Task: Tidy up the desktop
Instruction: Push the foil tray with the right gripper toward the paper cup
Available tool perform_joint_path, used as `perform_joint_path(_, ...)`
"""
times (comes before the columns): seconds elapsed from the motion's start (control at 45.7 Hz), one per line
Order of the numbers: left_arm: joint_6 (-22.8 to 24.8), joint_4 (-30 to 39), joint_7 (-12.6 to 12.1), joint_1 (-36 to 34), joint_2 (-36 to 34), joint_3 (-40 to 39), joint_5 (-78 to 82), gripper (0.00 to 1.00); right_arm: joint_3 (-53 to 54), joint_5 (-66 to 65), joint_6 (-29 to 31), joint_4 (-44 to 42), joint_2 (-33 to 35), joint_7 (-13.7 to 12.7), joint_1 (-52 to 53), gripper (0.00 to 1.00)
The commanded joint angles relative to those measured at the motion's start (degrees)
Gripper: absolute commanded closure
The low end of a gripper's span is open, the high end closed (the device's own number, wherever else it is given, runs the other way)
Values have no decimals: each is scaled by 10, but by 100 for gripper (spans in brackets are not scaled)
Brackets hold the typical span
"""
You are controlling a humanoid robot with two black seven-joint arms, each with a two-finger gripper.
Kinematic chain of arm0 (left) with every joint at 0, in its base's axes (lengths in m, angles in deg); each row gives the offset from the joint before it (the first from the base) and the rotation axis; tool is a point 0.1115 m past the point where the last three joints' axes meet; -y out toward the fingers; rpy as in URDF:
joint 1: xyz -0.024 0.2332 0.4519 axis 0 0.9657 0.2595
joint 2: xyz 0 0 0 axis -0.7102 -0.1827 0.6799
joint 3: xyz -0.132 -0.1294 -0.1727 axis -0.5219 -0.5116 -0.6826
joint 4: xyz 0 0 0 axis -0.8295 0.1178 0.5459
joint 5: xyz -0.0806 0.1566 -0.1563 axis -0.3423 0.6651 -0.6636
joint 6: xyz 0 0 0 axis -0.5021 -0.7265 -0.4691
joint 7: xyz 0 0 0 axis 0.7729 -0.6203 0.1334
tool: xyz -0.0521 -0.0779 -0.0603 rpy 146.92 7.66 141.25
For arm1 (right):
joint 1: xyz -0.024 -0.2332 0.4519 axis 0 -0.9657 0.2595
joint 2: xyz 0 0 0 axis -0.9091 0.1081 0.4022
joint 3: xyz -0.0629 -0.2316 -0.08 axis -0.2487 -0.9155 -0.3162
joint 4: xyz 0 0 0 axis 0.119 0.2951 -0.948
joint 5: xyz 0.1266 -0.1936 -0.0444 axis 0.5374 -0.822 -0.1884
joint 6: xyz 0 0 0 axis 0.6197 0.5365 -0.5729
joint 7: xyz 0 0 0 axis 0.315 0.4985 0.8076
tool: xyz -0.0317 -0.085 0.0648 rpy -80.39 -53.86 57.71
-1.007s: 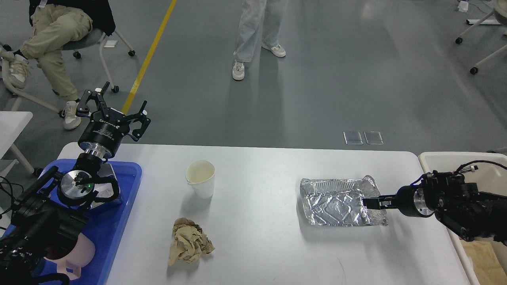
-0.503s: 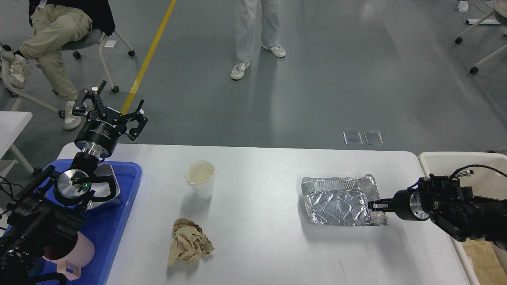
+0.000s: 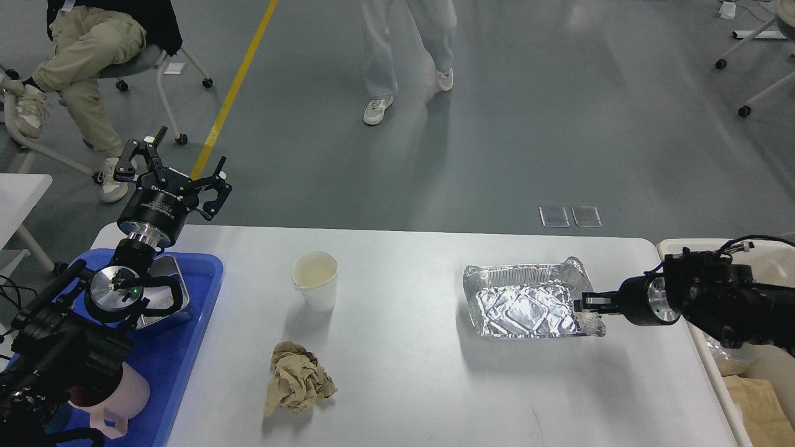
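Note:
The white desktop fills the lower middle of the head view. A crumpled foil tray sits at its right part, tilted and lifted a little. My right gripper is shut on the foil tray's right rim. A white paper cup stands upright left of the middle. A crumpled brown paper wad lies near the front. My left gripper is open and empty, raised above the table's far left corner.
A blue tray at the left holds a metal container and a pink cup. A cream-white bin stands at the right edge. People stand and sit on the floor beyond.
My right gripper has raised and shifted the foil tray back and slightly left. My left gripper has moved a little left. The standing person has stepped.

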Motion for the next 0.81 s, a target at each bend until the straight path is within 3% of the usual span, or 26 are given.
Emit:
perform_joint_path(0.0, 2, 0, -1, 6, 1, 1, 0, 3, 0, -1, 5, 90, 56, 3, 24, 100)
perform_joint_path(0.525, 3, 1, -6, 10, 0, 14, 1, 3, 18, -1, 22, 330, 257, 45, 86, 100)
perform_joint_path(0.657, -1, 1, -6, 10, 0, 18, 1, 3, 28, -1, 21, 369, 281, 68, 85, 100)
perform_joint_path(0.788, -1, 1, -7, 10, 0, 18, 1, 3, 33, 1, 14, 379, 281, 74, 74, 100)
